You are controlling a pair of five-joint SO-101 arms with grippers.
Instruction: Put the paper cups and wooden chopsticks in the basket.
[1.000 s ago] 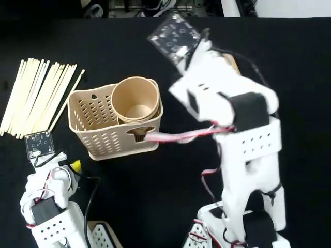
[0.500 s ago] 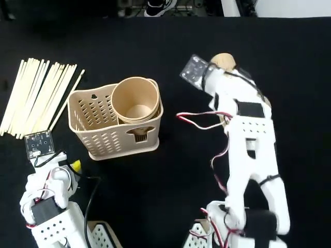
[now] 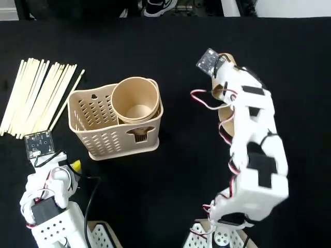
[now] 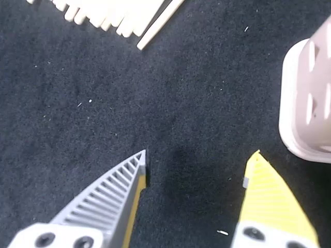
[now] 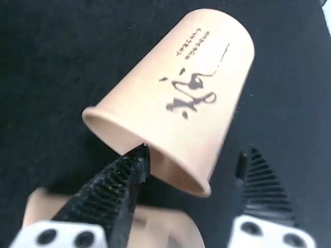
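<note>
text | paper cup (image 5: 176,103) side | dark script print (not legible)

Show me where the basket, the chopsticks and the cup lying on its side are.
basket (image 3: 111,138): high view, on its slotted front wall.
chopsticks (image 3: 36,98): high view, middle of the bundle.
cup (image 5: 181,98): right wrist view, on its side wall.

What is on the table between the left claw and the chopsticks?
Nothing, just bare black table. The left wrist view shows that stretch between the open left gripper and the ends of the chopsticks.
</note>
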